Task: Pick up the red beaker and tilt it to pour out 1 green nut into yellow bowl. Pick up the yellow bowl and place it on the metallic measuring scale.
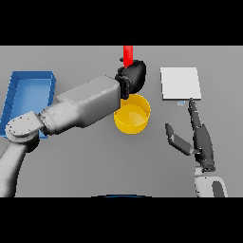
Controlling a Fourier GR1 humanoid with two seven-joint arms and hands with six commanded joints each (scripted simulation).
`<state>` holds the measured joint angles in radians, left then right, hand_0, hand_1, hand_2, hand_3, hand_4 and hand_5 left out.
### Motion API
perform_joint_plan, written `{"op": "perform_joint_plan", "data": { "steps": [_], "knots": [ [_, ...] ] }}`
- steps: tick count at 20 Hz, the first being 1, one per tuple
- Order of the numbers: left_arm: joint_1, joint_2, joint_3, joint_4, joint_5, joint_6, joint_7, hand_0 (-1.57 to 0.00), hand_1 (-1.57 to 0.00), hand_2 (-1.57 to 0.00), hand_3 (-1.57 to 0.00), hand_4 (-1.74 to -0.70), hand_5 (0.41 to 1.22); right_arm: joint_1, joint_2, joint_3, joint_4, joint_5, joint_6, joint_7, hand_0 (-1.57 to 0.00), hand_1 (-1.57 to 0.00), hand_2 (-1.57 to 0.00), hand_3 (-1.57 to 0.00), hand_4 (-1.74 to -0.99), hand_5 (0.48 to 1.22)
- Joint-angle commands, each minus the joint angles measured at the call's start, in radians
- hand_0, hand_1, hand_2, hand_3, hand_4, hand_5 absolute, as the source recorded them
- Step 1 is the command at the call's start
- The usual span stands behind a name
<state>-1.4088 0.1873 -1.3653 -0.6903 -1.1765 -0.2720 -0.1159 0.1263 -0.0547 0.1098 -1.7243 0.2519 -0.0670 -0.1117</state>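
The left hand [133,76] grips the tall red beaker [127,53] upright just beyond the round yellow bowl [132,114]. The right hand [198,137] rests open, fingers straight, nearer the flat metallic measuring scale [180,83].

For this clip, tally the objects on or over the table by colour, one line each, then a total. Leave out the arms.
Red: 1, the red beaker, gripped by the left hand
Yellow: 1, the yellow bowl
Blue: 1, the blue tray
White/metallic: 1, the measuring scale
Total: 4. No green nut can be seen.
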Motion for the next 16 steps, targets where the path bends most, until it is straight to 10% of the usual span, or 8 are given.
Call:
{"op": "perform_joint_plan", "data": {
  "steps": [1,5,7,16],
  "knots": [
    [-0.032,0.009,-0.002,0.007,0.003,-0.002,-0.023,-1.57,-1.57,-1.57,-1.57,-1.72,1.221,-0.005,0.004,0.001,-0.001,-0.003,-0.001,-0.008,0.0,0.0,0.0,0.0,-1.153,0.636],
    [-0.154,0.051,0.017,0.079,0.02,0.038,-0.021,-1.57,-1.57,-1.57,-1.57,-1.73,1.221,-0.011,-0.002,0.007,0.006,-0.006,0.015,-0.026,0.0,0.0,0.0,0.0,-1.154,0.654],
    [-0.216,0.08,0.065,0.137,0.061,0.081,-0.025,-1.57,-1.57,-1.57,-1.18,-1.73,1.221,-0.014,0.001,0.01,0.008,0.005,0.007,-0.029,0.0,0.0,0.0,0.0,-1.16,0.66],
    [-0.294,0.25,0.567,0.471,0.6,0.139,0.144,-1.57,-1.57,-1.57,-1.4,-1.74,1.221,-0.046,-0.007,0.016,0.029,0.04,-0.013,-0.017,0.0,0.0,0.0,0.0,-1.142,0.63]
  ]
}}
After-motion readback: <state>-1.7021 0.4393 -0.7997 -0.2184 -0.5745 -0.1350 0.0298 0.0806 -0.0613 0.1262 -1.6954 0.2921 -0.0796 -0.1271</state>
